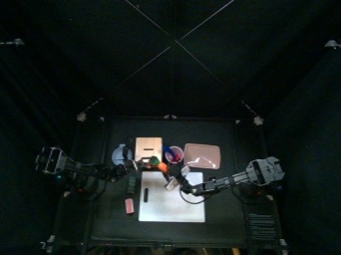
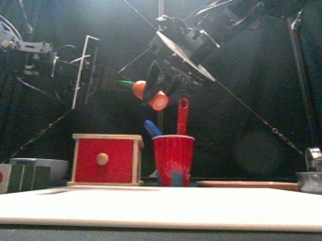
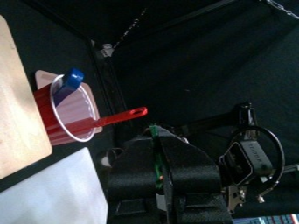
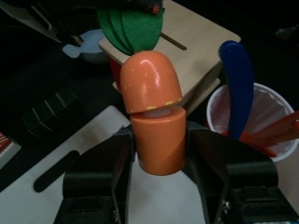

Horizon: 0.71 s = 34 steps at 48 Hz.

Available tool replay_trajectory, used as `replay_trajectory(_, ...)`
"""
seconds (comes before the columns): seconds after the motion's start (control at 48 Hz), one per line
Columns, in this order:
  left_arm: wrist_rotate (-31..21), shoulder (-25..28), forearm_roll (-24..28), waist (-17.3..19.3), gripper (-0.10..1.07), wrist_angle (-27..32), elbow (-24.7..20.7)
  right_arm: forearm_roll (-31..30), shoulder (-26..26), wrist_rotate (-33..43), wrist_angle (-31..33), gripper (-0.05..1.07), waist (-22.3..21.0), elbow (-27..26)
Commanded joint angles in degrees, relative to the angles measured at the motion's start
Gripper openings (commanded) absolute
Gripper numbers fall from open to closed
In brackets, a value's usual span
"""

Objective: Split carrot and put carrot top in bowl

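The orange carrot (image 4: pixel 155 105) is held nearly level between my right gripper's (image 4: pixel 158 149) jaws, which are shut on its lower half. A seam crosses its middle. Its green top (image 4: pixel 128 26) points away, and my left gripper (image 3: pixel 158 140) appears shut on that green end (image 3: pixel 152 131). In the front view the carrot (image 2: pixel 151 94) hangs in the air above the red cup (image 2: pixel 174 160). In the top view it (image 1: pixel 166 167) sits between both grippers over the white board's (image 1: pixel 173 204) far edge. The small pale bowl (image 1: pixel 120 154) stands at the left of the board.
The red cup (image 1: pixel 176 154) holds a blue and a red utensil. A wooden box with a red front (image 2: pixel 107 158) stands left of the cup. A pinkish tray (image 1: pixel 204 154) lies at the back right. A small pale pink piece (image 1: pixel 130 206) lies left of the board.
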Motion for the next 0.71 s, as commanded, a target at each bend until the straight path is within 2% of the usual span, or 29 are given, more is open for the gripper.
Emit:
replay_trajectory(0.0,0.2,-1.2,0.0,0.9,0.19,-0.6,0.0,0.5,-1.3,-0.1,0.0,0.54,0.4,-0.3)
replay_trajectory(0.354,0.3,-2.7,0.0,1.5,0.19,-0.6,1.8,1.4,-1.3,0.0,-0.7,0.42,0.6,0.3)
replay_trajectory(0.688,1.0,-6.3,0.3,2.1,0.19,-0.5,4.5,3.9,-1.3,-0.1,-2.4,0.42,2.3,1.6)
